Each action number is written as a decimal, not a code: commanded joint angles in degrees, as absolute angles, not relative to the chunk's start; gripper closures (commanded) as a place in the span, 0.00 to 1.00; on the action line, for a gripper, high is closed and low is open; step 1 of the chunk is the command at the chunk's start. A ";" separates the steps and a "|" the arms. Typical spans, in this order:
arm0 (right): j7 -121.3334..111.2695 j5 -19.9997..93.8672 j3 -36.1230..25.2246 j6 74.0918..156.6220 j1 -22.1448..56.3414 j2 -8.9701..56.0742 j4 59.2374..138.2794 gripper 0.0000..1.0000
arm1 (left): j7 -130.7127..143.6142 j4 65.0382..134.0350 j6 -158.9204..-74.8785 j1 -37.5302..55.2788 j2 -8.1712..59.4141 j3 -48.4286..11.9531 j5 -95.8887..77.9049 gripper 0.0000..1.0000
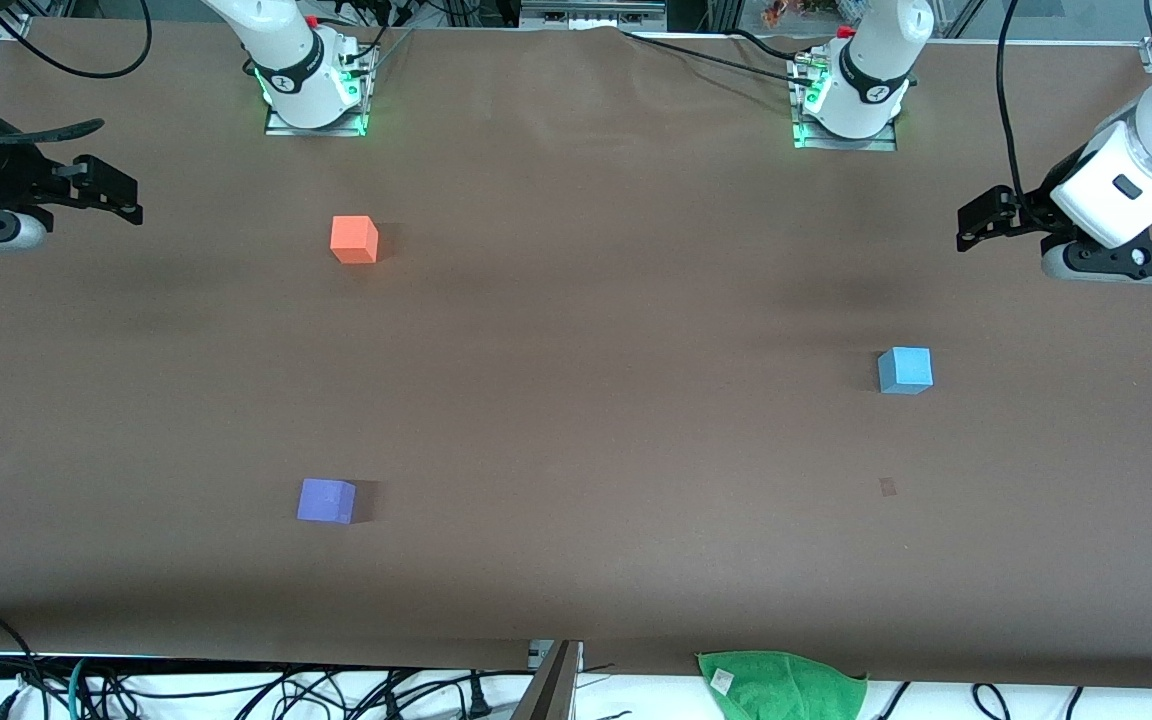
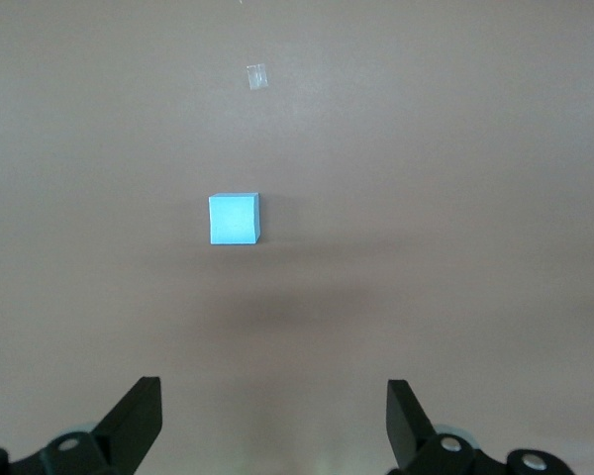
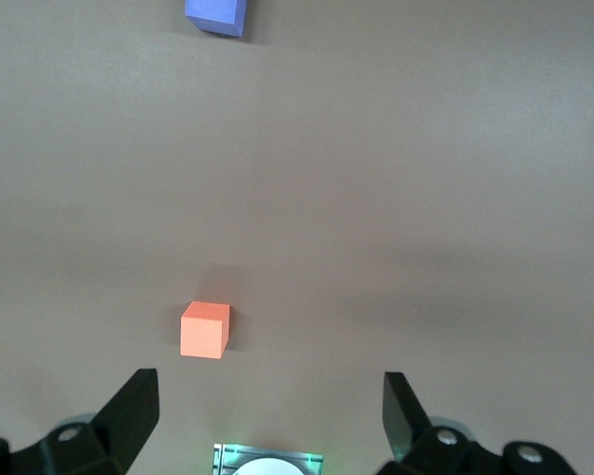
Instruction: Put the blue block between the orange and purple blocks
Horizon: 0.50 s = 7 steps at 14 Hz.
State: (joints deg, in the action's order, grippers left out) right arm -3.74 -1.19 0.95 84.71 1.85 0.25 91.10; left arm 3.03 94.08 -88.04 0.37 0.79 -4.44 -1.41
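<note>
No legible text, labels, brands or numbers anywhere in the three views; a dark band on each arm's base (image 1: pixel 301 75) carries a small white mark, too small to read; a white tag on the green cloth (image 1: pixel 781 683) at the table's near edge shows no readable print; the small pale patch on the table (image 2: pixel 258 75) is blank.

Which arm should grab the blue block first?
Left, probably. The blue block lies toward the left arm's end of the table, centred in the left wrist view, and the left end effector is open. The right end effector, also open, is up by the orange block.
</note>
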 commanded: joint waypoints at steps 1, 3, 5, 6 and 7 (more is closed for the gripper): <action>-4.39 -0.79 0.97 84.38 1.58 0.88 89.91 0.00 | 1.76 91.58 -85.96 0.09 2.81 -4.31 -2.11 0.00; -4.39 -0.79 0.88 84.38 1.58 0.97 89.91 0.00 | 2.02 91.84 -85.78 0.00 2.81 -4.31 -2.11 0.00; -4.39 -0.79 0.88 84.38 1.58 0.97 89.91 0.00 | 2.28 92.11 -85.78 0.00 2.90 -4.22 -2.11 0.00; -4.39 -0.79 0.88 84.38 1.50 0.97 89.91 0.00 | 2.29 92.20 -85.78 0.00 2.90 -4.22 -2.11 0.00; -4.48 -0.79 0.79 84.38 1.49 1.05 89.91 0.00 | 2.46 92.28 -85.78 0.00 2.99 -4.22 -2.11 0.00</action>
